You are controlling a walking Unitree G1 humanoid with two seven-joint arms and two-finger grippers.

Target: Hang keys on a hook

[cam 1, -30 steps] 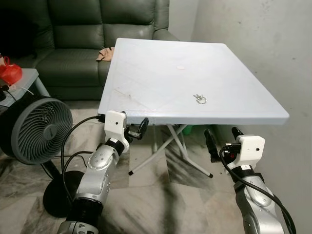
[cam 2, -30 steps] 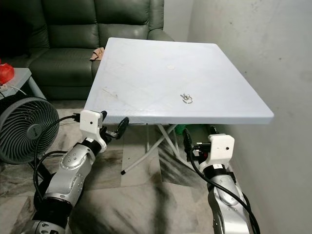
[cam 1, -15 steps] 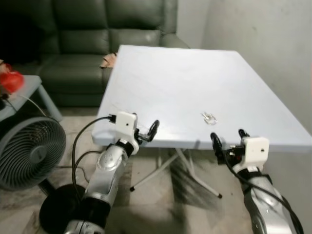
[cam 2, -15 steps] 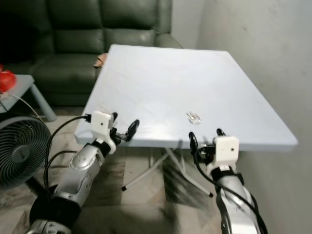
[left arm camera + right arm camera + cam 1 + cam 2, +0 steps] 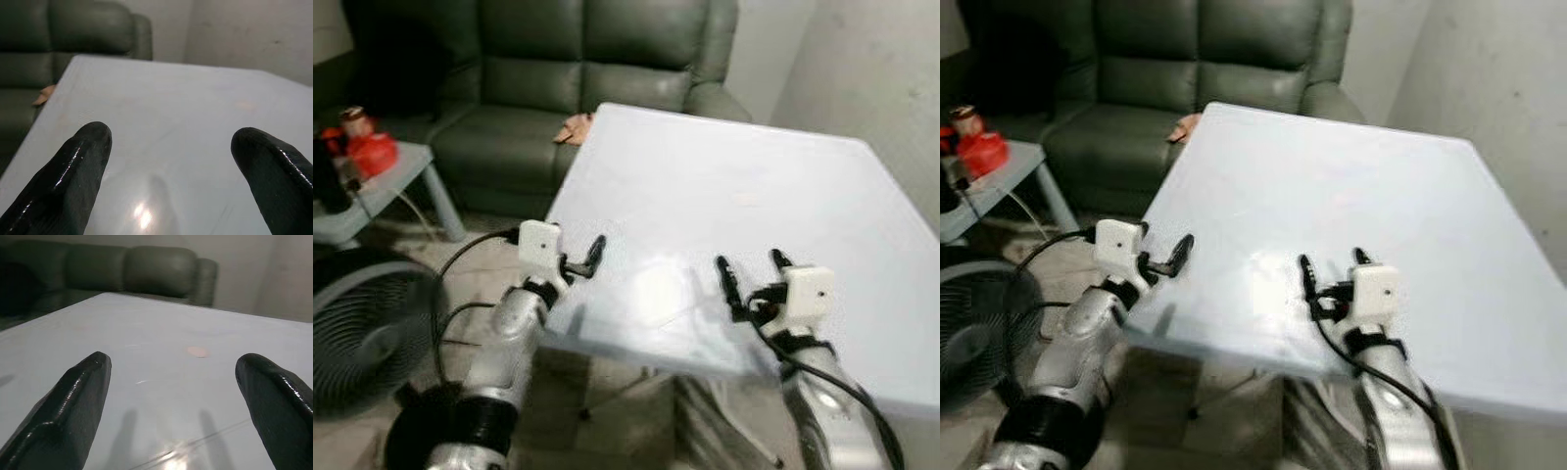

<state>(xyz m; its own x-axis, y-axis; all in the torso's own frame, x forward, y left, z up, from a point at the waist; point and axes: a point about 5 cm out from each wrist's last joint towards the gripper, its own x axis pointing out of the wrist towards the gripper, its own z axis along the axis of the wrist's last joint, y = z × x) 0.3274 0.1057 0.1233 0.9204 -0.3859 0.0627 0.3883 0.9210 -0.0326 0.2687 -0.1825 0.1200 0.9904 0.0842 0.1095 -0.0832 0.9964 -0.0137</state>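
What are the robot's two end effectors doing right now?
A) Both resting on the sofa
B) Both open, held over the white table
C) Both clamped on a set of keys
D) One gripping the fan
B: the left end effector and right end effector have spread, empty fingers above the white table.

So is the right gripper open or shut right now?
Open. The right gripper hovers over the table, its two black fingers wide apart with nothing between them.
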